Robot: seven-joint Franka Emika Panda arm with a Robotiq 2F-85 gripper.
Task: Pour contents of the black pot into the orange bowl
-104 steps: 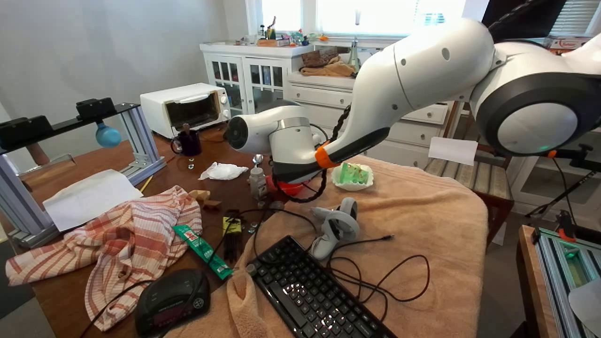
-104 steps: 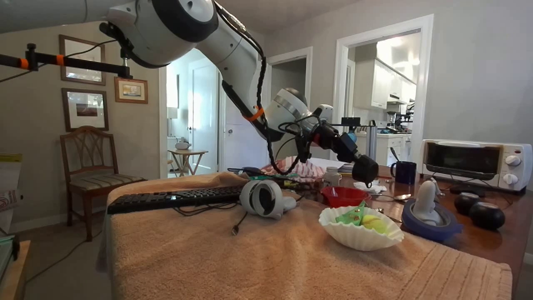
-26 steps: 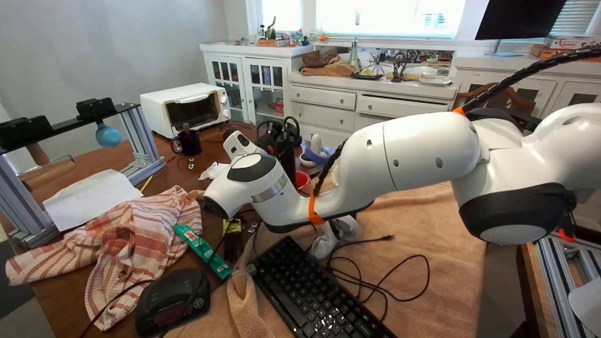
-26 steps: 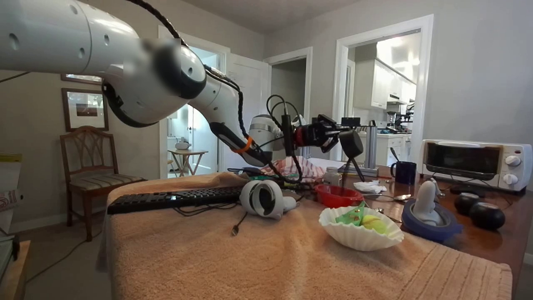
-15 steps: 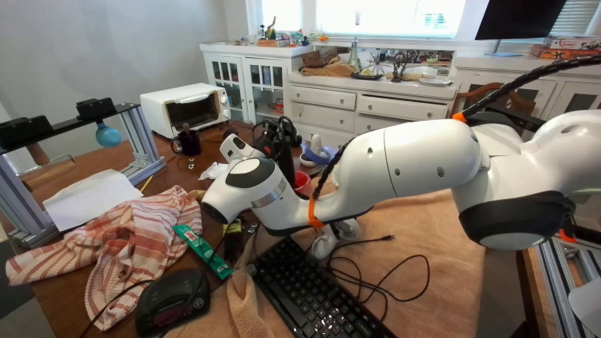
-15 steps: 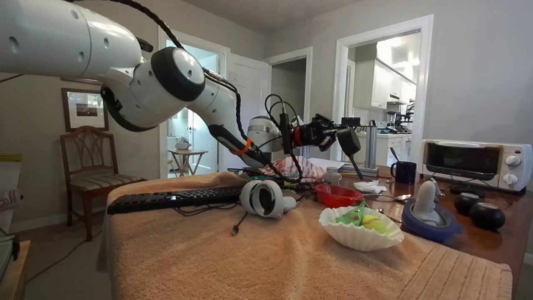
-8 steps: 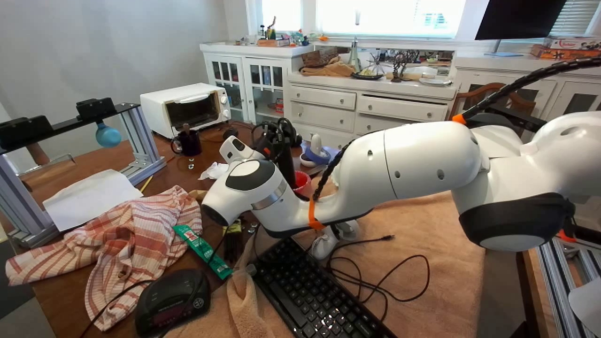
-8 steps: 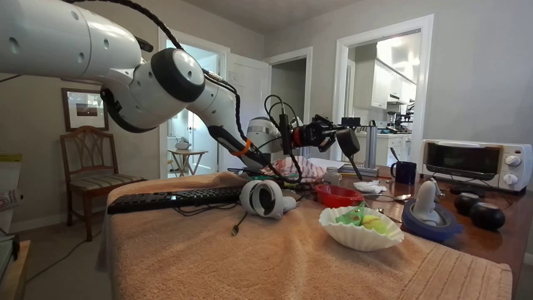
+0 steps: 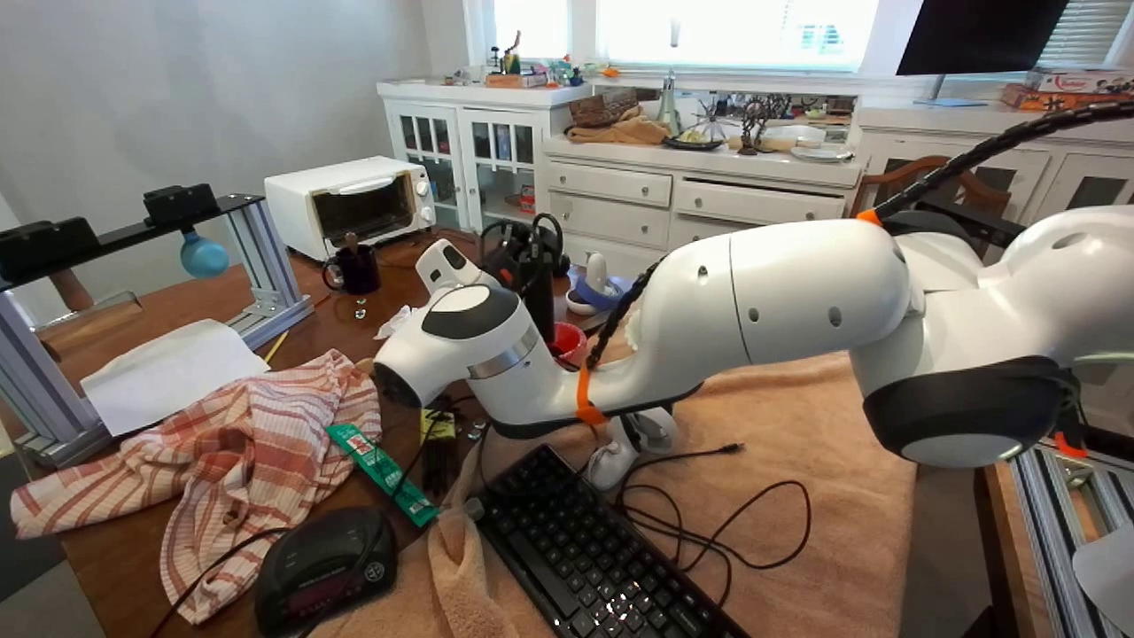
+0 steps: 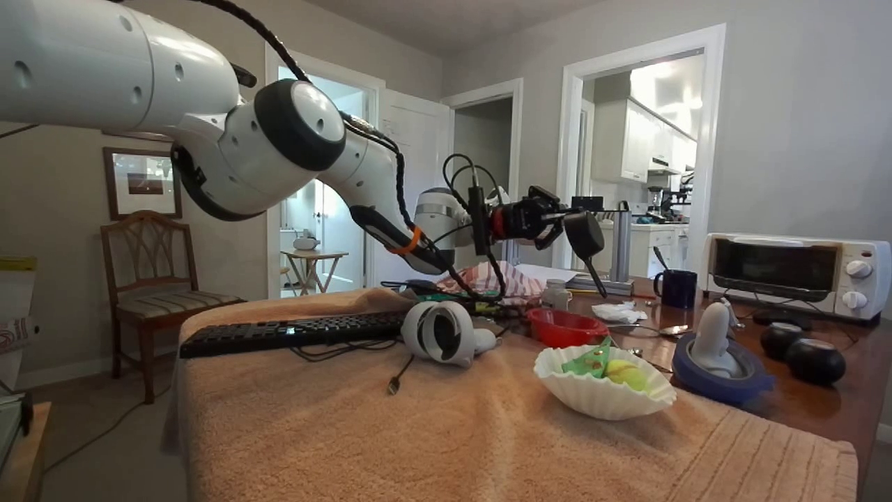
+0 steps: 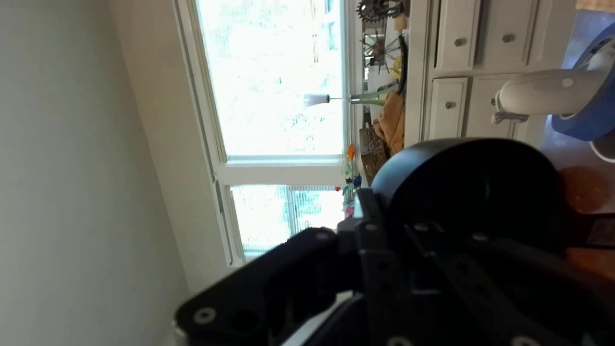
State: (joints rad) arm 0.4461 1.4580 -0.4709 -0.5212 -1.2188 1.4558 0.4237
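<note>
My gripper [image 10: 563, 218] is shut on the black pot [image 10: 584, 237] at its edge and holds it tilted in the air. A thin dark strip reaches down from the pot; I cannot tell whether it is a handle. In the wrist view the pot [image 11: 461, 187] looms dark beyond the fingers, and its contents cannot be made out. Below the pot, with a clear gap, the orange bowl [image 10: 566, 328] stands on the table, looking red. Only part of the bowl [image 9: 569, 341] shows beside the arm in an exterior view, where the pot is hidden.
A pale fluted dish [image 10: 592, 401] with green and yellow things stands beside the bowl. Close by are a small bottle [image 10: 555, 295], crumpled tissue [image 10: 619, 312], a grey controller [image 10: 446, 335], a blue-ringed controller [image 10: 721, 362] and a keyboard [image 9: 585, 549] with loose cables.
Over the last seconds the wrist has turned and the pot has risen and tilted. The bowl has shifted slightly. A dark streak between pot and bowl is gone. Lately the arm has barely moved.
</note>
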